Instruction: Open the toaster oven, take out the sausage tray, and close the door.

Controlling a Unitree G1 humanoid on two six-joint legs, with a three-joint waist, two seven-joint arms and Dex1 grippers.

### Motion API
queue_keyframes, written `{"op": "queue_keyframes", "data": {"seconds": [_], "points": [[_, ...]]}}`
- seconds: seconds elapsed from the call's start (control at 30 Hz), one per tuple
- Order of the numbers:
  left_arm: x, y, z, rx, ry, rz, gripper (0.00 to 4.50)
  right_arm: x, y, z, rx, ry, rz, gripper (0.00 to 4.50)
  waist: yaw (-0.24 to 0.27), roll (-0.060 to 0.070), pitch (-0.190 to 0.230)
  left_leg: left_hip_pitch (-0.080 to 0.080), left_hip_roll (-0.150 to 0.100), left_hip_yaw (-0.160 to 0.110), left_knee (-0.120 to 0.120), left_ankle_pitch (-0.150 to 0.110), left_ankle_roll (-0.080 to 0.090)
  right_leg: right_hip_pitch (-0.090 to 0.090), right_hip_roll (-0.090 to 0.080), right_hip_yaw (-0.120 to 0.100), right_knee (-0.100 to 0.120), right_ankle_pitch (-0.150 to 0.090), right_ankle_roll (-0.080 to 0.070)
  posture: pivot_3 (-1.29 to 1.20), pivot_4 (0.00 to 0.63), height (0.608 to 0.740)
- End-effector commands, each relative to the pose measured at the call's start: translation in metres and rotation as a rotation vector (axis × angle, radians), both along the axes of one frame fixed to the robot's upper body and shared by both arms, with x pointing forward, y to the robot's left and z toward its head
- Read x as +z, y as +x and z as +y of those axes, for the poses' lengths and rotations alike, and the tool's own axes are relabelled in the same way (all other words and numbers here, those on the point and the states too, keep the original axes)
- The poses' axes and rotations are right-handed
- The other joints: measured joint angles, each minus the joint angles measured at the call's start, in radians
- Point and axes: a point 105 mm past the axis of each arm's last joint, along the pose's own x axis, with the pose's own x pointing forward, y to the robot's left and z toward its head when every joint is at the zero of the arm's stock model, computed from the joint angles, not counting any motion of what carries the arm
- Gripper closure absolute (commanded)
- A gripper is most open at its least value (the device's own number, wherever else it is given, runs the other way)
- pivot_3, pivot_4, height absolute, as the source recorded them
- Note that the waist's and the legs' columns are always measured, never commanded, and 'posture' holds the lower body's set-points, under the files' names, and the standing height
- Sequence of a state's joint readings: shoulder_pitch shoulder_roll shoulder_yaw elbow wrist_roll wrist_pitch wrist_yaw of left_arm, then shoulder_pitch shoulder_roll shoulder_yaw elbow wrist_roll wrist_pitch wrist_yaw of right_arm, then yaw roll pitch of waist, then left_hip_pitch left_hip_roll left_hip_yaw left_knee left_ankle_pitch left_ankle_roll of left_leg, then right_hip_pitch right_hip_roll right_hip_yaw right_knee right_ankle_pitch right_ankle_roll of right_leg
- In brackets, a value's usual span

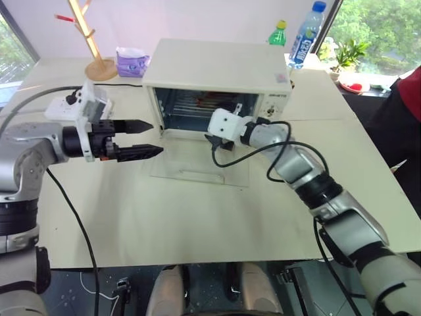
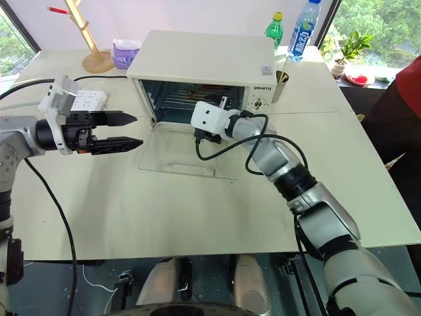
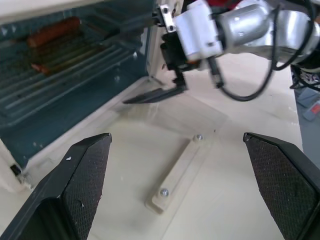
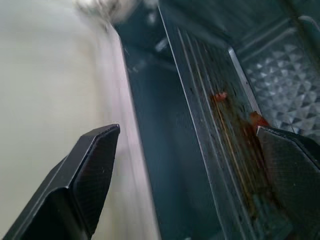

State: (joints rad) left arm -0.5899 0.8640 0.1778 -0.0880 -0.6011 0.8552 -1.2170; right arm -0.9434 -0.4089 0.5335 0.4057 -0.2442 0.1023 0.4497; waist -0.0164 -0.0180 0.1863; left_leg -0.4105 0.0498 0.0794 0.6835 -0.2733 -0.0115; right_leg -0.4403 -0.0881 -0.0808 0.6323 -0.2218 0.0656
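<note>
Pale table (image 1: 197,224) by windows, greenery outside at upper right of the head views. Toaster oven (image 1: 217,72) sat at upper centre of the frame, its door (image 1: 200,158) dropped flat onto the tabletop in front, white bar handle (image 3: 181,172) facing up.

Sausage tray (image 3: 65,60) was inside the oven cavity, two reddish sausages (image 3: 52,31) lying on its ribs; the right wrist view showed the tray's greasy brown stains close up.

Left gripper (image 1: 141,138) hovered at left-centre of the frame, left of the door and clear of it, jaws spread wide, holding nothing. Right gripper (image 3: 160,94) was at the oven mouth, centre of frame, over the door's hinge edge, fingers pointing left along the opening. Its jaws were also apart and empty; the tray edge lay between them in the right wrist view, contact couldn't be told.

Background clutter: wooden rack (image 1: 92,39) and purple tissue pack (image 1: 131,61) at upper left, white power strip (image 2: 89,100) behind the left gripper, green bottle (image 1: 279,33) and blue-label water bottle (image 1: 306,34) at upper right.
</note>
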Motion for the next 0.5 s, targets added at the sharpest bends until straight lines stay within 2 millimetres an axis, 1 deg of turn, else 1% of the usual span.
{"op": "queue_keyframes", "data": {"seconds": [0.03, 0.23, 0.37, 0.43, 0.47, 0.5], "points": [[0.011, -0.004, -0.002, -0.012, 0.016, -0.067, 0.03, 0.013, 0.015, 0.007, -0.007, -0.043, -0.121, 0.0, 0.0, 0.0, 0.0, 0.0, 0.0, 0.0, 0.0, 0.0, 0.0, 0.0, 0.0, 0.0, 0.0, 0.0, 0.0, 0.0, 0.15, 0.722], [0.011, 0.003, -0.005, -0.01, 0.008, -0.074, 0.03, 0.005, 0.033, 0.015, -0.043, -0.088, -0.153, 0.0, -0.004, 0.0, 0.0, 0.0, 0.0, 0.0, -0.001, 0.0, -0.001, 0.0, 0.0, 0.0, 0.0, 0.0, 0.0, 0.0, 0.15, 0.722], [0.011, 0.007, -0.006, -0.014, 0.01, -0.078, 0.03, 0.005, 0.038, 0.017, -0.056, -0.097, -0.169, 0.0, -0.003, 0.0, 0.0, 0.0, 0.0, 0.0, -0.001, 0.001, -0.002, 0.0, 0.0, 0.0, 0.0, 0.0, 0.0, 0.0, 0.15, 0.722], [0.011, 0.007, -0.008, -0.02, 0.009, -0.079, 0.0, 0.004, 0.039, 0.017, -0.057, -0.1, -0.171, 0.56, -0.004, 0.0, 0.0, 0.0, 0.0, 0.0, -0.001, 0.001, -0.002, 0.0, 0.0, 0.0, 0.0, 0.0, 0.0, 0.0, 0.15, 0.722], [0.011, 0.008, -0.009, -0.022, 0.008, -0.08, 0.0, 0.003, 0.04, 0.017, -0.057, -0.101, -0.171, 0.91, -0.004, 0.0, 0.0, 0.0, 0.0, 0.0, -0.001, 0.001, -0.002, 0.0, 0.0, 0.0, 0.0, 0.0, 0.0, 0.0, 0.15, 0.722], [0.011, 0.008, -0.009, -0.025, 0.007, -0.081, 0.0, 0.003, 0.04, 0.017, -0.058, -0.101, -0.172, 1.41, -0.004, 0.0, 0.0, 0.0, 0.0, 0.0, -0.001, 0.001, -0.002, 0.0, 0.0, 0.0, 0.0, 0.0, 0.0, 0.0, 0.15, 0.722]]}}
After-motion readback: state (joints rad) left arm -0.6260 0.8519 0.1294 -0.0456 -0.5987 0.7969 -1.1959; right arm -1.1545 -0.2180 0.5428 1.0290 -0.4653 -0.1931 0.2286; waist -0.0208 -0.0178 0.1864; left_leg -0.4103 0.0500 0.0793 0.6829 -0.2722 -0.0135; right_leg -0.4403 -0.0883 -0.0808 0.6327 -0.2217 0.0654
